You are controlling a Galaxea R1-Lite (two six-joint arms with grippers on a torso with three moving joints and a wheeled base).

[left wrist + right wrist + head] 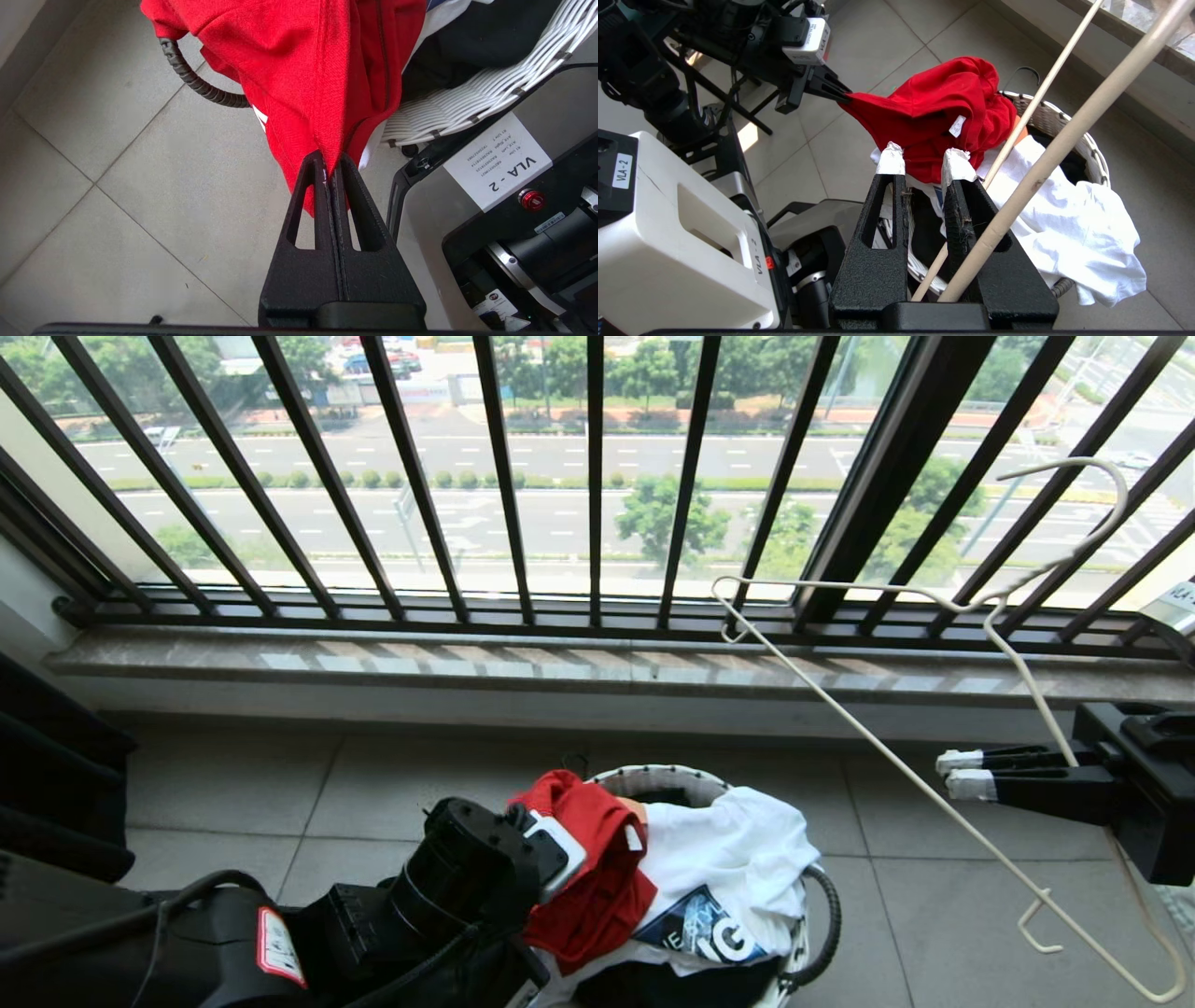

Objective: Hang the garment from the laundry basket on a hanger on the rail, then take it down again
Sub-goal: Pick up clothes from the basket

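Note:
The red garment (597,887) bulges up out of the laundry basket (653,775) on the tiled floor below the window. My left gripper (331,161) is shut on a fold of that garment (303,70), stretching it sideways off the basket (1087,149), as the right wrist view shows at the left gripper (845,97). To the right, my right gripper (960,773) holds the pale wire hanger (868,728) in the air, its hook up against the window bars. The hanger's rods (1064,149) pass through near the base of the white-taped fingers (891,158). The rail is out of view.
A white cloth (738,859) with a blue print drapes over the basket's right side, and a black garment (467,46) lies inside. The black barred window railing (504,476) and stone sill (560,663) stand just beyond. My own base (682,242) sits close by the basket.

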